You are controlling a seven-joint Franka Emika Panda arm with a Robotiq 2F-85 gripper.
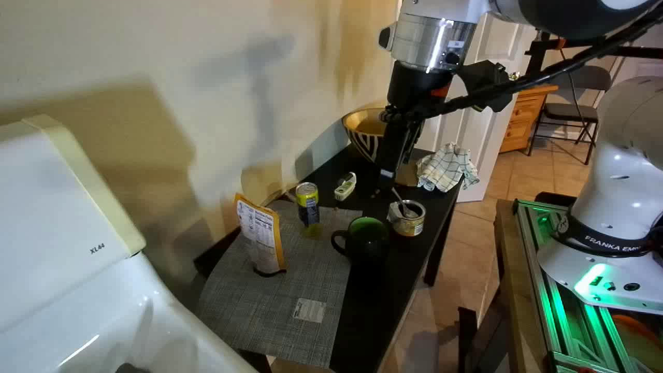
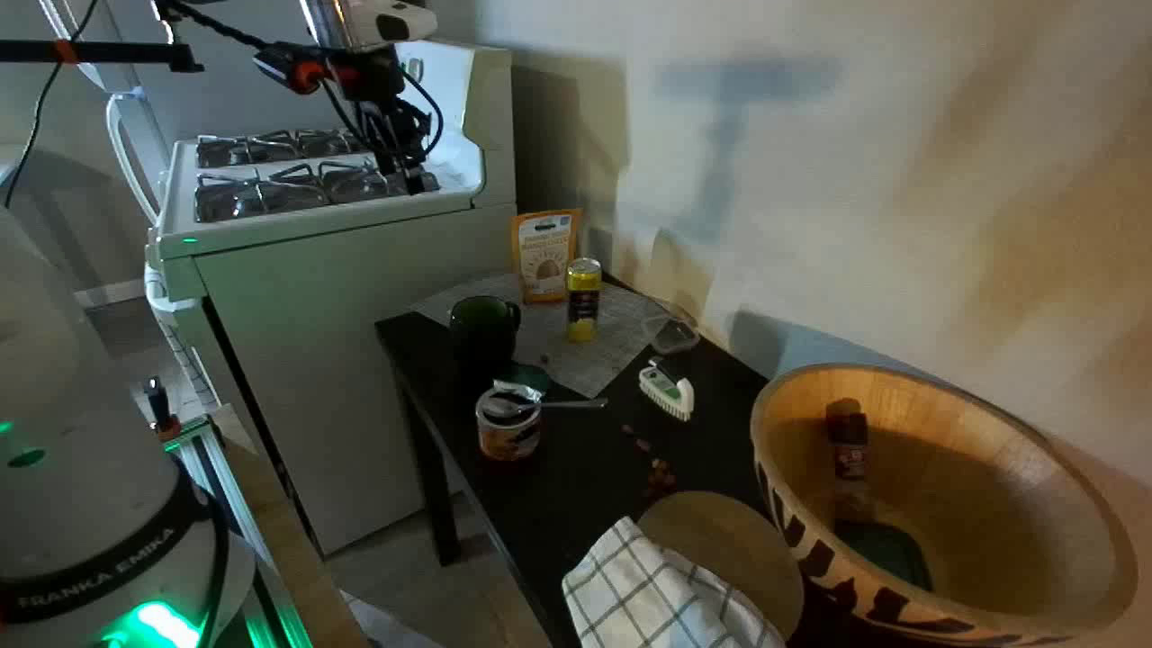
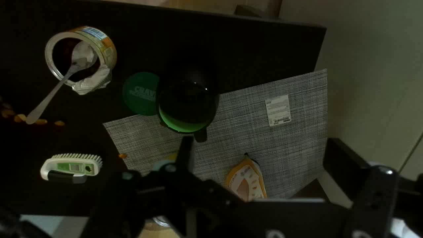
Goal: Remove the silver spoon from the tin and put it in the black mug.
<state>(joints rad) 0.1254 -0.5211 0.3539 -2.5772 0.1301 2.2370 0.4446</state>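
The claw (image 3: 260, 147) hangs above the table (image 1: 370, 316), its fingers (image 3: 185, 153) wide apart; the spoon (image 3: 62, 81) rests in the tin (image 1: 409, 227), which stands near the mug (image 1: 369, 246)

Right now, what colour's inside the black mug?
Green where lit; the black mug shows it best in the wrist view.

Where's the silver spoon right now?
In the wrist view, the silver spoon is at upper left, its bowl inside the tin and its handle jutting over the rim; the black mug stands to the tin's right.
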